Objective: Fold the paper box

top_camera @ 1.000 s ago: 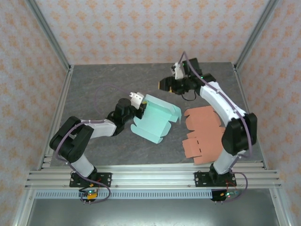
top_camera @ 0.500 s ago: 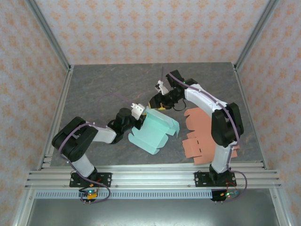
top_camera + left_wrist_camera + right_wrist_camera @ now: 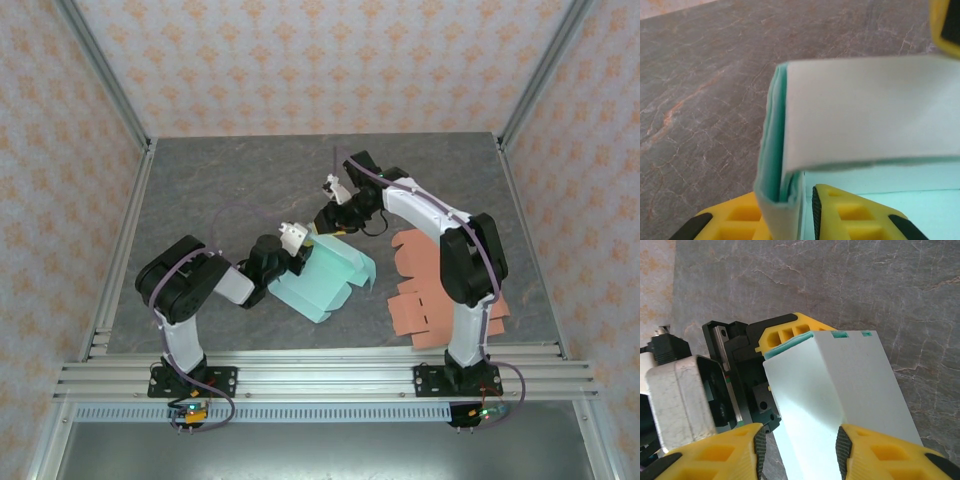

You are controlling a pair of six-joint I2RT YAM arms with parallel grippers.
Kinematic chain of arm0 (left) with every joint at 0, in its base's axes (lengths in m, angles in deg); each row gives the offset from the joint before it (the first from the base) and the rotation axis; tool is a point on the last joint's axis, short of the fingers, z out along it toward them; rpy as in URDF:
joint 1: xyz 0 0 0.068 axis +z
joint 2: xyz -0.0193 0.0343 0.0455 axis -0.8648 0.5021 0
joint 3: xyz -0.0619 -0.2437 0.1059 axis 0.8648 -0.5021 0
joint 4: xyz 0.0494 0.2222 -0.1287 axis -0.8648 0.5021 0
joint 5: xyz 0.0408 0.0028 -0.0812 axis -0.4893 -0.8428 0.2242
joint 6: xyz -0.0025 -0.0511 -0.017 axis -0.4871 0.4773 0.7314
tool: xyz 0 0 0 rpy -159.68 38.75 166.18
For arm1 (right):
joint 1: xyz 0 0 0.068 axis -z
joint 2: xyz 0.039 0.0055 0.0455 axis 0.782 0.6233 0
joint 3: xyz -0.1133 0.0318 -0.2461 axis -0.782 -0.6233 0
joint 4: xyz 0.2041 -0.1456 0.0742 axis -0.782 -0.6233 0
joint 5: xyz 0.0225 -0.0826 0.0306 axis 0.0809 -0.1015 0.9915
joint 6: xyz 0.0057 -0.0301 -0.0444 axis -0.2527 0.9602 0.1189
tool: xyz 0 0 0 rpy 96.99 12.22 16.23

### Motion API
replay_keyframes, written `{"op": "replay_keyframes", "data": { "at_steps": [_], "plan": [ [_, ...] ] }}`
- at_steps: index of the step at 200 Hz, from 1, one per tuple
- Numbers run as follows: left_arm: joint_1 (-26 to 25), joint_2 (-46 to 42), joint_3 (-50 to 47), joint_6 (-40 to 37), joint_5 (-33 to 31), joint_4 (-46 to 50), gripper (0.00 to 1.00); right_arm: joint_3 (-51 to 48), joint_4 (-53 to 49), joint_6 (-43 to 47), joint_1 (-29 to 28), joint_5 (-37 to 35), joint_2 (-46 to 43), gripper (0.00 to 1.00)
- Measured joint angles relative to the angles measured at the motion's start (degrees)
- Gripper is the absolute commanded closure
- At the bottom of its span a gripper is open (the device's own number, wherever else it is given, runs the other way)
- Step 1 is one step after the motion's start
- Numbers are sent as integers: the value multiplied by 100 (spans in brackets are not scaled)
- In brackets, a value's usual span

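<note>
- grey stone-look table [image 3: 200, 190] in a booth with peachy patterned walls [image 3: 300, 60]; a metal frame [image 3: 300, 372] runs along the bottom of the overhead view
- the teal paper box [image 3: 330, 280] sits half folded near the middle of the table; one side wall is standing up, and loose flaps stick out on its right edge
- a flat orange sheet [image 3: 440, 290] with cut flaps lies just to the right of the box, partly under the right arm
- left gripper [image 3: 298, 247] reaches in from the left to the box's upper left corner; in the left wrist view its yellow fingers [image 3: 855, 215] sit either side of the doubled-over wall; there's a thin gap on one side, so I can't tell if it's pinching or slack
- right gripper [image 3: 328, 222] comes in from the top at that same corner; in the right wrist view its jaws are spread, straddling the pale folded wall, with a dark gap on the left side; not clamped
- the two grippers are right beside each other; one yellow finger of the left one shows against the far end of that wall, upper middle of the right wrist view
</note>
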Motion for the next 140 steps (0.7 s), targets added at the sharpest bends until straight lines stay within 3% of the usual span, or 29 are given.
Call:
{"op": "replay_keyframes", "data": {
  "at_steps": [38, 108, 140],
  "plan": [
    [-2, 76, 2, 26, -96, -125, 98, 61, -22, -2, 0, -83, -2, 50],
    [-2, 168, 2, 66, -122, -291, 99, 420, 26, -87, 2, -396, 15, 44],
    [-2, 278, 4, 162, -122, -459, 94, 509, 146, -76, 0, -555, 293, 44]
  ]
}}
